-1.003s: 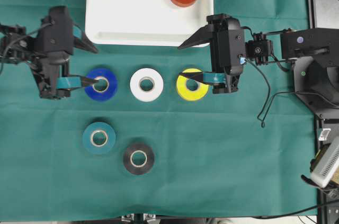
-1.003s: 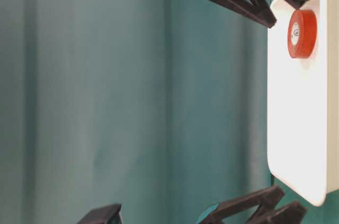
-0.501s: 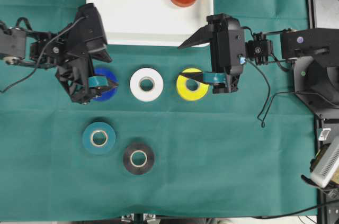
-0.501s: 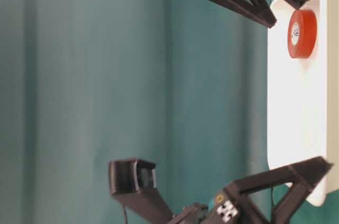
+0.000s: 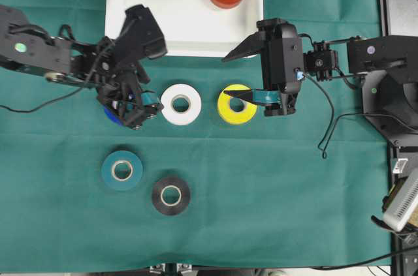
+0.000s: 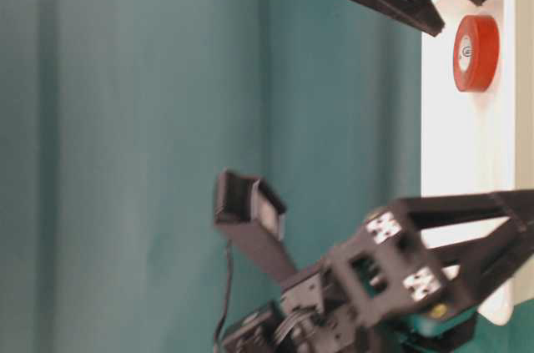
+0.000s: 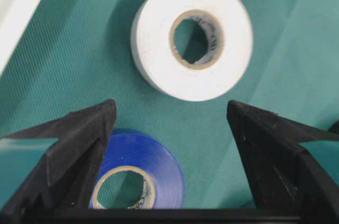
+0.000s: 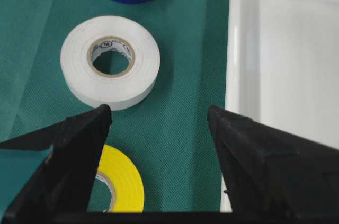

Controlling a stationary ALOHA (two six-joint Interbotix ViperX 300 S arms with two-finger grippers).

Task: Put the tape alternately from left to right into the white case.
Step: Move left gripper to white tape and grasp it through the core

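Beneath the left hand [image 7: 169, 144]: blue tape [image 7: 136, 177], flat on the surface, no finger in its core, fingers apart; white case [image 5: 163, 8] just beyond; right hand [image 8: 159, 118] apart, empty

Bright even light, soft shadows

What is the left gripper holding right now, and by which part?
It cannot be told: the left gripper sits at the blue roll, one finger overlapping its rim, the other clear of it; no clamp shows.
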